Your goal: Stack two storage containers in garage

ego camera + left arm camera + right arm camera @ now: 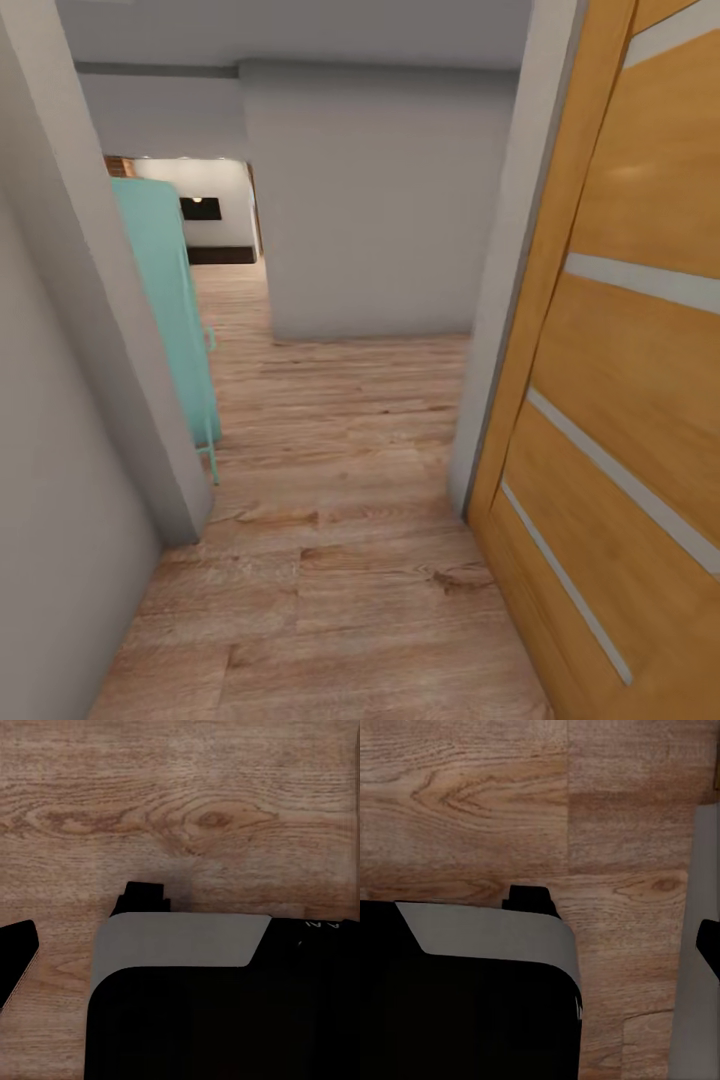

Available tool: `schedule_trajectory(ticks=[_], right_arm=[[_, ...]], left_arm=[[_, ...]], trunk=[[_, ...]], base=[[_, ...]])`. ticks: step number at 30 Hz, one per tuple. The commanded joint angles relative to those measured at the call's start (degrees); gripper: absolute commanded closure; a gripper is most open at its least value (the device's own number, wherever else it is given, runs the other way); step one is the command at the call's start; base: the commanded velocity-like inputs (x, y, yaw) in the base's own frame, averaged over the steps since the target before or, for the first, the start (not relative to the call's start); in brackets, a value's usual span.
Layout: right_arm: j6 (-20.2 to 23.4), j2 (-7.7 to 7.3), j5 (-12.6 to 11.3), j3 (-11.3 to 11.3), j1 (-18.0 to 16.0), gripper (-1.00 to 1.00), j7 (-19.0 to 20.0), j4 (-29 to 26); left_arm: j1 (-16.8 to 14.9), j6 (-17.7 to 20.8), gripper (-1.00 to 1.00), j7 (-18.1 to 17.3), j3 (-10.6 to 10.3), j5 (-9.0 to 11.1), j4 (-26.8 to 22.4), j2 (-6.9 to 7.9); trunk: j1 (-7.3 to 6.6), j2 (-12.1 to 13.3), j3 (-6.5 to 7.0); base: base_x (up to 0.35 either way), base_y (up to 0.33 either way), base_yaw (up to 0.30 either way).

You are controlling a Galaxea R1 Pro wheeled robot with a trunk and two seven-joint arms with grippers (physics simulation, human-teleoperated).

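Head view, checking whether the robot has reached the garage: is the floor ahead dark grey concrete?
No, the floor ahead is light wood planking, running past an open wooden door.

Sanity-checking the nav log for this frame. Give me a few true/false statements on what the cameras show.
1. The floor is wood plank. True.
2. A wooden door stands at the right of the head view. True.
3. The floor is dark grey concrete. False: it is light wood.
4. A turquoise piece of furniture stands beyond the left wall. True.
5. The door is painted white. False: it is orange-brown wood with pale stripes.
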Motion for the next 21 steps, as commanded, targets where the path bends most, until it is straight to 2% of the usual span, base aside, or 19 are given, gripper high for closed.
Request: schedule_trajectory(ticks=[1,21], right_arm=[[-0.3,0.05,-0.6,0.5,-0.1,-1.0,-0.1,0.2],[-0.3,0.14,-0.6,0.5,-0.1,-1.0,-0.1,0.2]], left_arm=[[0.0,0.1,-1.0,-0.1,0.1,0.5,0.0,0.0],[0.0,0.1,-1.0,-0.1,0.1,0.5,0.0,0.0]], trunk=[[0.03,0.0,-0.05],[0.03,0.0,-0.05]], base=[[0.322,0.0,0.0],[0.322,0.0,0.0]])
